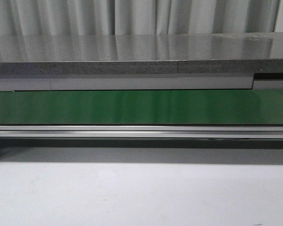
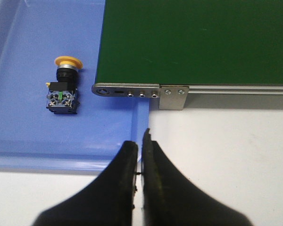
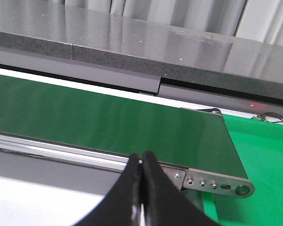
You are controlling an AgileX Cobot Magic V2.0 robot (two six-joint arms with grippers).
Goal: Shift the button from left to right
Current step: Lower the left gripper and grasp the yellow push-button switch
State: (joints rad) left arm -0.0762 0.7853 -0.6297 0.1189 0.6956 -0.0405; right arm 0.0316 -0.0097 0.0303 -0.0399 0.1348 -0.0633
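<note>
**Button lying in the blue tray, both grippers closed on nothing**

Across the front view runs a white worktop [image 1: 141,193], and behind it a long green conveyor belt [image 1: 141,107] in a silver frame, with a dark grey stone ledge [image 1: 132,54] above and pale curtains at the back; neither arm shows in this view

Next in size, the left wrist view shows a blue tray [image 2: 23,136] at one end of the belt, its floor reaching under the belt's end roller plate [image 2: 127,90]. At the belt's other end, the right wrist view shows a bright green tray [image 3: 259,155] beside the end plate

Over the blue tray's near rim hangs the left gripper [image 2: 141,141], its black fingers pressed nearly together with only a thin slit between them, nothing in them. Above the belt's silver rail hangs the right gripper [image 3: 141,160], its fingers likewise closed tip to tip and empty

Smallest, the button [image 2: 63,84] lies on its side on the blue tray's floor, yellow cap pointing away from the left gripper, black body with pale contacts toward it, well apart from the fingertips and just beside the belt's end
</note>
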